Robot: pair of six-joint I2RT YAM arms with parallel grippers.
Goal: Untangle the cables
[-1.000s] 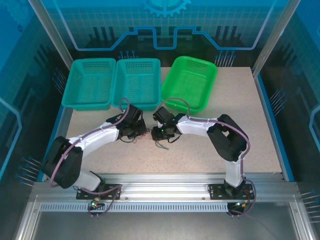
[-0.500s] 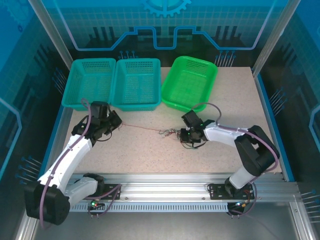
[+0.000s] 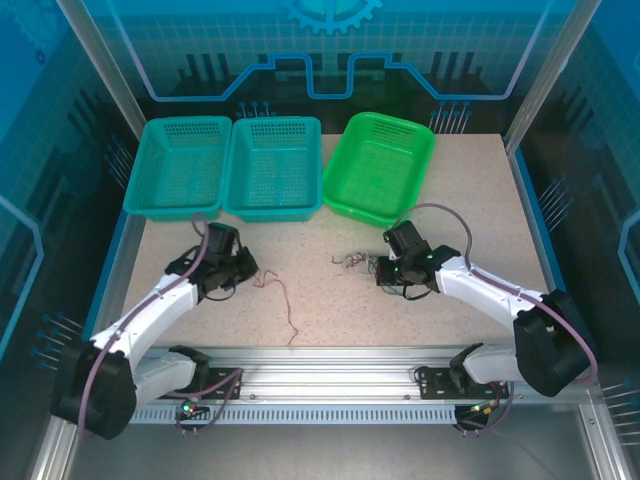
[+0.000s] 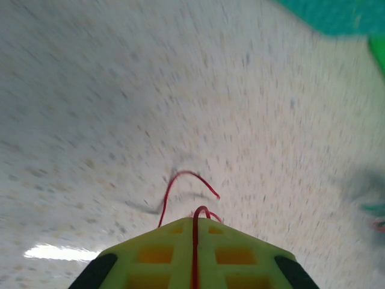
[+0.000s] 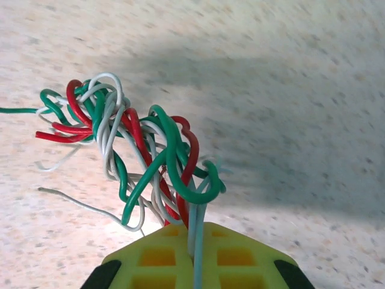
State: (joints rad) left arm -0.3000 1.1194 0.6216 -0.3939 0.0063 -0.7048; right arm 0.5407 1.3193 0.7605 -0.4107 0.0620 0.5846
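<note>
Between closed left jaws, one red cable (image 4: 194,247), right jaws clamping tangled cables (image 5: 137,144).

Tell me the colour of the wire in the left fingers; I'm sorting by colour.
The wire is red, clearest in the left wrist view.

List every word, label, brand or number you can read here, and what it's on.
None readable. There is no lettering on the teal baskets, green basket, table, cables, left hand or right hand. The blue back panel carries a gear-and-line graphic, no words.
</note>
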